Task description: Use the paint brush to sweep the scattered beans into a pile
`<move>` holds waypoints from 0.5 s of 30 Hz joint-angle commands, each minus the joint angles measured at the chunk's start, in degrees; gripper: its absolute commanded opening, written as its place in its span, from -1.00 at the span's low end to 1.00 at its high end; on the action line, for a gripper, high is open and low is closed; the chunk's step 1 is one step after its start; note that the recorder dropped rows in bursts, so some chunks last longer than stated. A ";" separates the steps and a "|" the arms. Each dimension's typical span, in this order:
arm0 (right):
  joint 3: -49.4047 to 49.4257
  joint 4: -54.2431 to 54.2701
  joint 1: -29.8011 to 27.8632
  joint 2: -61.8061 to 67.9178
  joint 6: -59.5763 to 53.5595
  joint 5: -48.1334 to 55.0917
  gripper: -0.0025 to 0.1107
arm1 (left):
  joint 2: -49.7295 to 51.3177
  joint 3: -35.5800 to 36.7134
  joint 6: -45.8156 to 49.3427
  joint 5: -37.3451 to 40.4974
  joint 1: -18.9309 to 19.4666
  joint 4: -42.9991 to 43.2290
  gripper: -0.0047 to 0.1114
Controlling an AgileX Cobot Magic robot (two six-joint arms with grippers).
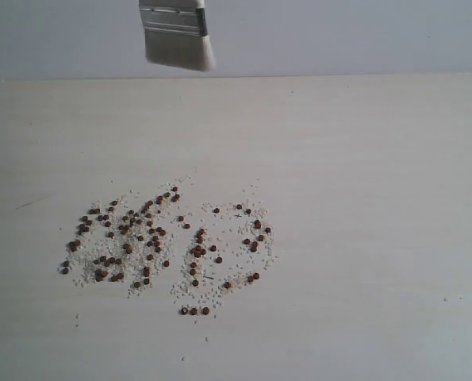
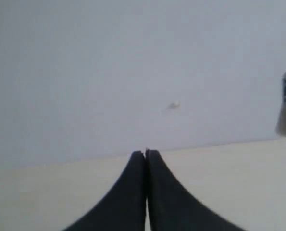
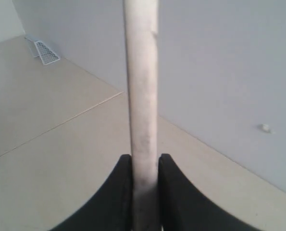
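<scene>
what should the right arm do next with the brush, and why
Probably lower the paint brush onto the table beside the beans. The right gripper is shut on its handle, but the bristles hang in the air, touching nothing, while the beans lie scattered in two loose patches.

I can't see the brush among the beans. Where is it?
The wide, off-white-bristled paint brush hangs at the exterior view's top, left of centre, raised clear of the small reddish-brown beans.

Pale cream tabletop against plain grey wall
</scene>
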 commanded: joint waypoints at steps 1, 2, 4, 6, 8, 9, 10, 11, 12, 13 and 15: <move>7.08 -0.17 -2.56 -5.80 -0.58 0.55 -0.96 | -11.45 10.67 -3.78 -11.62 -1.88 0.65 -0.92; 9.66 -0.17 -2.99 -7.57 -1.86 0.97 -0.96 | -15.78 13.72 -4.44 -12.47 -1.88 0.65 -0.92; 11.77 -0.17 -2.99 -9.25 -3.53 1.72 -0.96 | -20.64 16.70 -4.78 -12.73 -1.88 0.65 -0.92; 13.57 -0.17 -2.99 -10.93 -4.66 2.51 -0.96 | -25.36 16.83 -5.35 -12.35 -1.88 0.65 -0.92; 15.07 -0.17 -2.99 -13.10 -4.66 2.20 -0.96 | -33.11 16.83 -4.27 -3.31 -1.88 0.89 -0.92; 15.39 -0.17 -2.99 -13.86 -4.66 2.06 -0.96 | -35.68 16.83 -3.87 -1.06 -1.88 0.89 -0.92; 15.68 -0.17 -2.99 -14.61 -4.66 1.37 -0.96 | -39.09 16.83 -3.07 1.09 -1.88 0.89 -0.92; 15.65 -0.17 -2.99 -15.07 -4.66 0.44 -0.96 | -42.01 16.83 -2.30 3.70 -1.88 0.89 -0.92; 15.65 -0.17 -2.99 -15.55 -4.66 -0.51 -0.96 | -44.77 16.83 -2.29 5.95 -1.77 0.89 -0.92; 15.71 -0.17 -2.99 -15.91 -4.95 -1.70 -0.96 | -47.81 16.83 -2.06 8.92 -1.77 0.89 -0.92; 16.85 -0.17 -2.99 -16.76 -6.78 -2.28 -0.96 | -51.57 16.83 -1.92 14.69 -1.77 0.89 -0.92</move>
